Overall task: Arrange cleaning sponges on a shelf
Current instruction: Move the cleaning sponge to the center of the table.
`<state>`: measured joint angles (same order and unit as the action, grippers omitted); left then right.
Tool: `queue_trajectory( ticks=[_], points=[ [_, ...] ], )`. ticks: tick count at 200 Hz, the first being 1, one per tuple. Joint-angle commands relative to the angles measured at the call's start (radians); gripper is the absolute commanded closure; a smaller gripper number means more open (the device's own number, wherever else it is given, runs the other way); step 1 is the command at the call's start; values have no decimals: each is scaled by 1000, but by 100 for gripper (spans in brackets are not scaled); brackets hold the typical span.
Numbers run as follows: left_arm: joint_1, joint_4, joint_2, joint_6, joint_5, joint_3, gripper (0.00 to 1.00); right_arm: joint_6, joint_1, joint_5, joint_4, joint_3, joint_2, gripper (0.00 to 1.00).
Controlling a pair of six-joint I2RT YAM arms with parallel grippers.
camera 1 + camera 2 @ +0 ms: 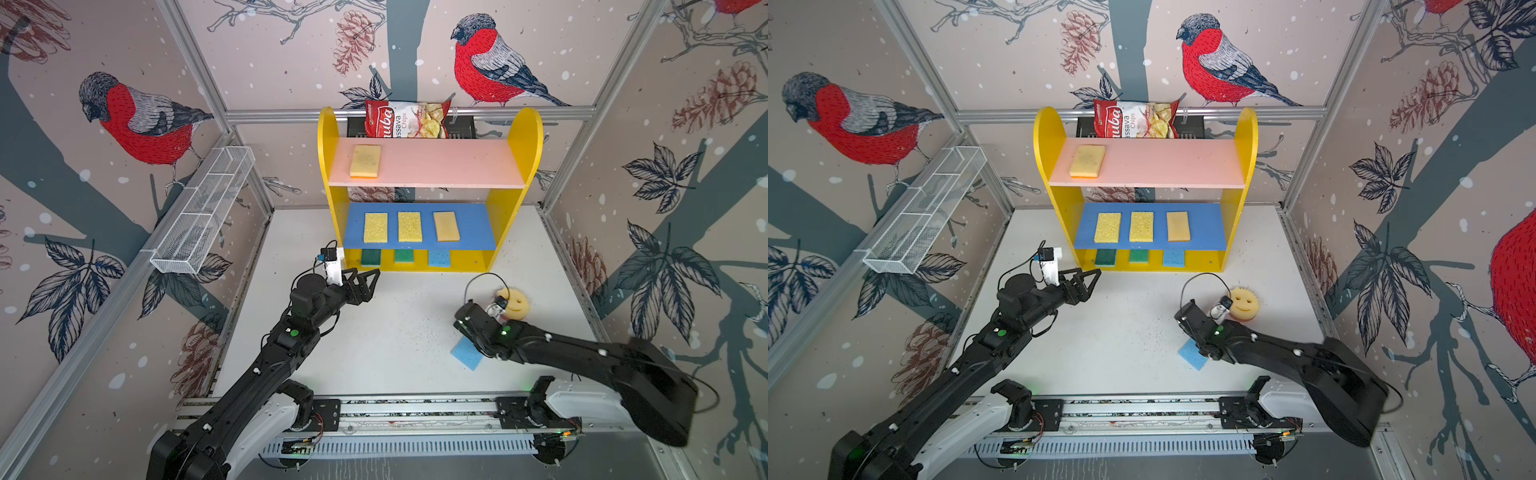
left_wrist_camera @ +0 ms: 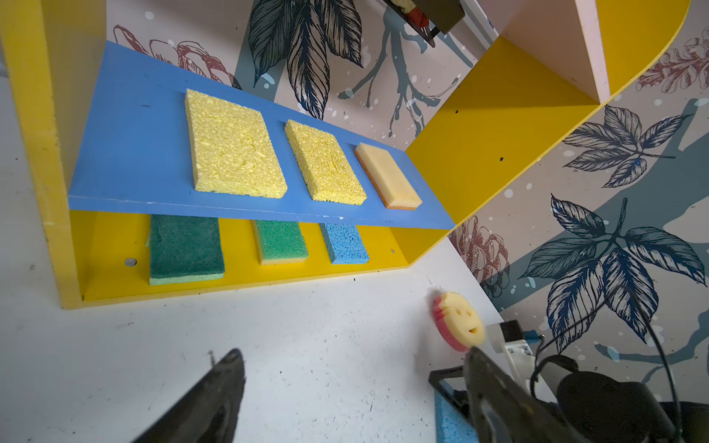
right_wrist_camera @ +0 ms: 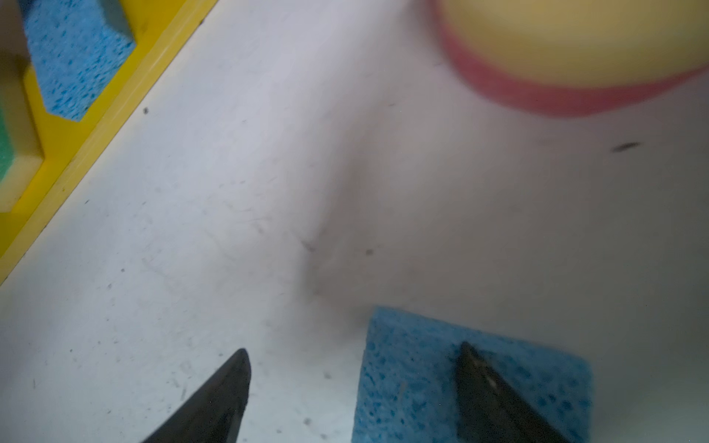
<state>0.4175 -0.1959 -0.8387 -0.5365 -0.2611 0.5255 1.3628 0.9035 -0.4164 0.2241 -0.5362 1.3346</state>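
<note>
I hold my right gripper (image 3: 353, 348) wide open and empty, one jaw over the light blue sponge (image 3: 422, 383) lying on the table (image 1: 395, 332) before the shelf (image 1: 528, 137), ready to close on it.

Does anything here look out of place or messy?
A red chips bag stands behind the shelf, odd among sponges. A smiley sponge and a blue sponge sit loose on the table, which is speckled with dark crumbs.
</note>
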Motion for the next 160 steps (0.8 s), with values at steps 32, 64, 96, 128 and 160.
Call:
queue_trajectory(
  ticks=[32, 64, 96, 128, 160],
  points=[
    [1, 58, 97, -20, 39, -37, 12, -123, 39, 186, -232, -293, 367, 16],
    [1, 149, 197, -21, 104, -63, 12, -185, 49, 258, -272, -433, 503, 16],
    [1, 212, 252, -28, 148, -75, 12, -274, 49, 265, -279, -507, 529, 17],
    [1, 230, 277, -48, 169, -89, 12, -415, 39, 240, -227, -572, 494, 19],
    [1, 235, 272, -57, 168, -105, 12, -500, 31, 187, -187, -545, 398, 21]
  ],
)
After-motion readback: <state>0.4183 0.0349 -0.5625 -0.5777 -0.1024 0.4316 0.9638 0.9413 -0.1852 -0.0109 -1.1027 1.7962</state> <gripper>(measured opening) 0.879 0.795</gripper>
